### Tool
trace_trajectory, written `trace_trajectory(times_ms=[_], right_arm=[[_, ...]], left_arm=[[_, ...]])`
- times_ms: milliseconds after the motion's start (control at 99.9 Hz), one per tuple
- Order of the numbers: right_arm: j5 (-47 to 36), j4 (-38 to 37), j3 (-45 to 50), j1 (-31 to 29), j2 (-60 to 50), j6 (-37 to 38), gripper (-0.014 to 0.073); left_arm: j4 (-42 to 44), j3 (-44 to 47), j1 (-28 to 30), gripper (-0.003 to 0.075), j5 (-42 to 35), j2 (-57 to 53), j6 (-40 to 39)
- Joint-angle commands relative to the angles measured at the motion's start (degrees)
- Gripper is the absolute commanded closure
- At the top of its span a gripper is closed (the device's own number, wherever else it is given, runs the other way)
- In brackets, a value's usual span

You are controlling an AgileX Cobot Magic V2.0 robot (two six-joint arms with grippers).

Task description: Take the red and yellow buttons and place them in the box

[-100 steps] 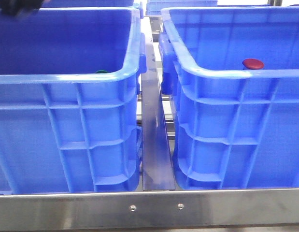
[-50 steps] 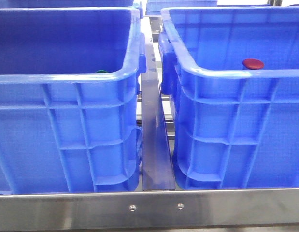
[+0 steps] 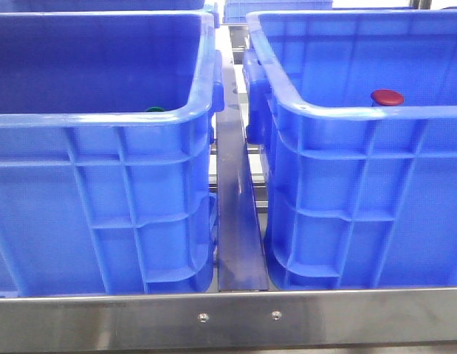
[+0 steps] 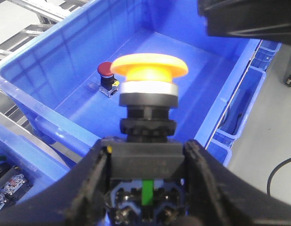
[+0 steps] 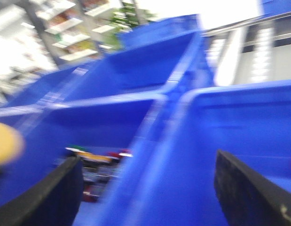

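while left claw [image 4: 147, 188] clamps yellow button [image 4: 149, 70] | red button [image 4: 106, 70] in box [image 4: 65, 61] | right claw [image 5: 150, 188] wide

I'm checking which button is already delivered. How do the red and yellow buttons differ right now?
The yellow button is clamped at its base in the left gripper, above the blue crate; the red button stands free on the crate's floor. The yellow one fills the left wrist view; the red looks tiny beyond it. Both are upright mushroom-cap push buttons.
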Motion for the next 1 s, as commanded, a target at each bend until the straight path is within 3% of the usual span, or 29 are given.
trace_trajectory(times_ms=[0,50,240,560,991], right_arm=[[7.0,9.0,-1.8,0.0,-0.1,0.2,-0.0008],[9.6,11.7,-2.2,0.0,0.0,0.2,-0.0008],[17.7,11.7,-4.7,0.0,2.4,5.8,-0.0008],[30.4,11.7,-9.7,0.0,12.5,8.8,-0.0008],[36.8,11.7,-14.0,0.0,21.7,8.8,-0.0008]], left_arm=[[1.1,-2.0,-0.4,0.0741,-4.1,-1.4,-0.1],[1.1,-2.0,-0.4,0.0741,-4.1,-1.4,-0.1],[1.1,-2.0,-0.4,0.0741,-4.1,-1.4,-0.1],[1.1,-2.0,-0.4,0.0741,-4.1,-1.4,-0.1],[1.1,-2.0,-0.4,0.0741,-4.1,-1.4,-0.1]])
